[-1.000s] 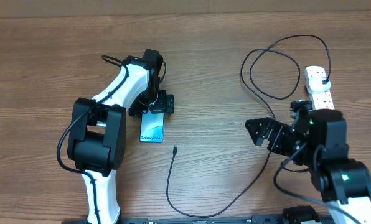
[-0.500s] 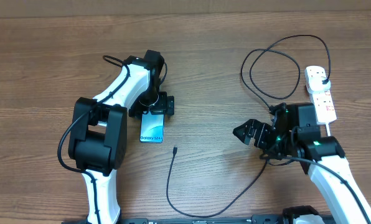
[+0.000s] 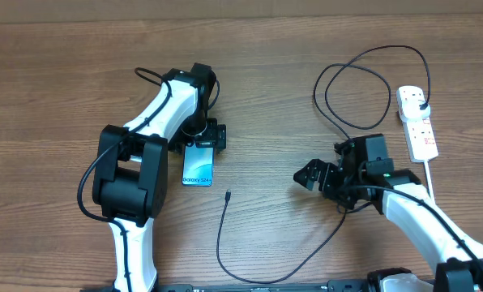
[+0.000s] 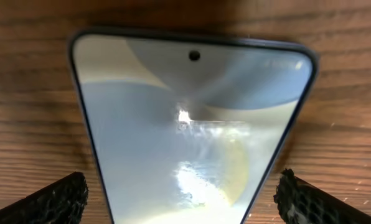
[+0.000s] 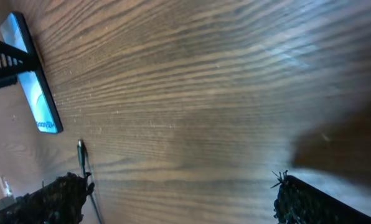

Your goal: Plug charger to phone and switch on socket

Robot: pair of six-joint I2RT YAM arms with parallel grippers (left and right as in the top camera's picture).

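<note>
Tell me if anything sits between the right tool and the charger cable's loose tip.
Nothing visible does. Only bare table lies between the open right tool and the cable tip; the phone lies beyond the tip.

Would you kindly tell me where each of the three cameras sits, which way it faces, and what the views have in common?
Overhead: fixed above the table, looking straight down; both arms show, left gripper over the phone, right gripper beside the charger.
Left wrist: on the left arm, looking down at the phone's screen; its fingertips fill the bottom corners.
Right wrist: on the right arm, facing across the wood toward the phone and the charger's tip; its fingertips show below.
Shared: all three see the phone.
</note>
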